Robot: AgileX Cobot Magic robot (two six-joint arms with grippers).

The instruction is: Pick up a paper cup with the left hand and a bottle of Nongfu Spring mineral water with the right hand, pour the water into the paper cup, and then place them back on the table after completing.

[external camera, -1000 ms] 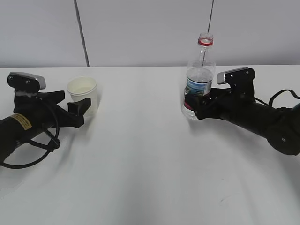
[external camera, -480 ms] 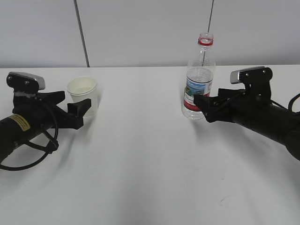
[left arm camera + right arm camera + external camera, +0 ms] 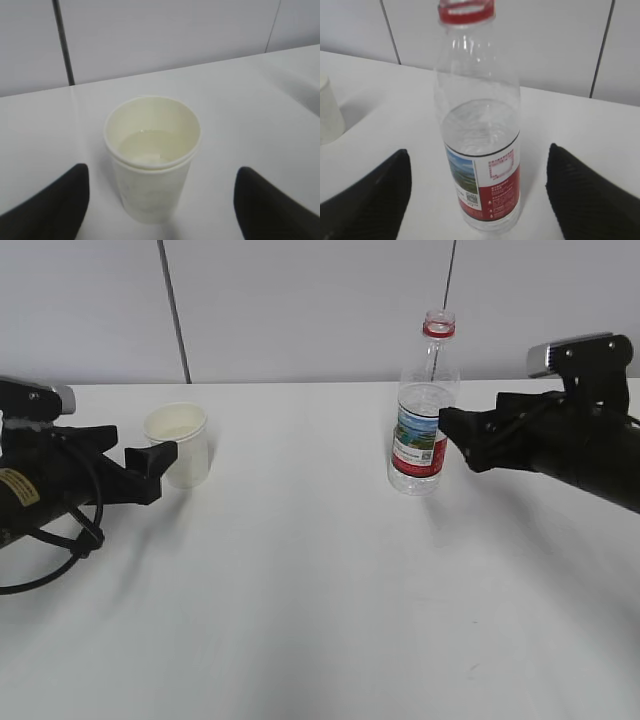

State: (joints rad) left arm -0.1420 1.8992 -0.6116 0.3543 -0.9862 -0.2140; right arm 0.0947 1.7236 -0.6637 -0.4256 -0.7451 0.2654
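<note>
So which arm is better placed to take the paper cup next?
The left. Its open end effector faces the paper cup; the right end effector faces the water bottle.

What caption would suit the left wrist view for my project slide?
Paper cup holding water stands upright on the white table, centred between the open left hand's fingers, untouched.

One paper cup (image 3: 177,443), possibly doubled; one bottle (image 3: 424,408); two hands.
</note>
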